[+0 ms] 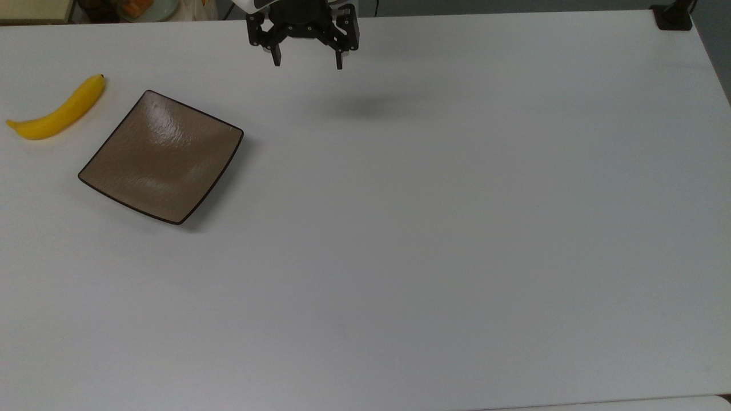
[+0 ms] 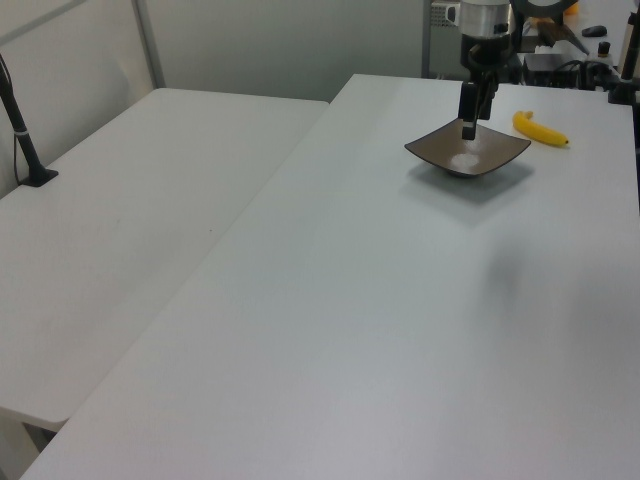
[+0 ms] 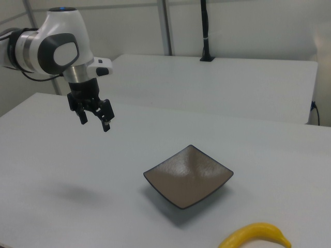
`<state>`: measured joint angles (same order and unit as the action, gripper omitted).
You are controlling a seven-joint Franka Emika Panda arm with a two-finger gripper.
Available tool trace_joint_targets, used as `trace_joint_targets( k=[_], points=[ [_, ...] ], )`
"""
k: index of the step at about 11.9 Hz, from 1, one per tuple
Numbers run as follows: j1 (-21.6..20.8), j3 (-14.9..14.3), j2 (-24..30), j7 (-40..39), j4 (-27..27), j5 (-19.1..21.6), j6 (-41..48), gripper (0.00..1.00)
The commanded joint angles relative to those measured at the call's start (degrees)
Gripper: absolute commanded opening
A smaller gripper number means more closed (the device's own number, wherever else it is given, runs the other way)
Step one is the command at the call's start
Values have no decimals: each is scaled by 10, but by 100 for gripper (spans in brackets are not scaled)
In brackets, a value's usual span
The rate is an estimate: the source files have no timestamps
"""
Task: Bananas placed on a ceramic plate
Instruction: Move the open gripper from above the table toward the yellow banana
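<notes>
Banana [image 1: 57,112], smooth and curved, beside glossy square plate [image 1: 161,156]; gripper [image 1: 308,61] spread wide, empty.

- The arm [image 3: 49,49] reaches in from the right view's left, wrist pointing down.
- The gripper [image 1: 308,61] hangs in the air, fingers [image 3: 83,119] spread apart, holding nothing.

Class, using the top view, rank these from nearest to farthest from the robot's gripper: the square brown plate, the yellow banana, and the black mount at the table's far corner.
From the gripper:
1. Square glossy brown ceramic plate, below and toward the top view's left.
2. Curved yellow banana, beyond the plate near the top view's left edge.
3. Black mount, in the top view's upper right corner.
</notes>
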<state>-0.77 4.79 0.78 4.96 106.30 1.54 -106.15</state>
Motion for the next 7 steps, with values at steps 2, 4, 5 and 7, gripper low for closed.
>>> trace_joint_targets(
  k=[2,4,5,7],
  points=[
    [23,-29,5,13,5,-7,-33,100],
    [27,-70,-1,10,7,-7,-77,100],
    [37,-77,-1,8,7,-7,-78,100],
    [54,-104,-2,4,7,-7,-87,100]
  ],
)
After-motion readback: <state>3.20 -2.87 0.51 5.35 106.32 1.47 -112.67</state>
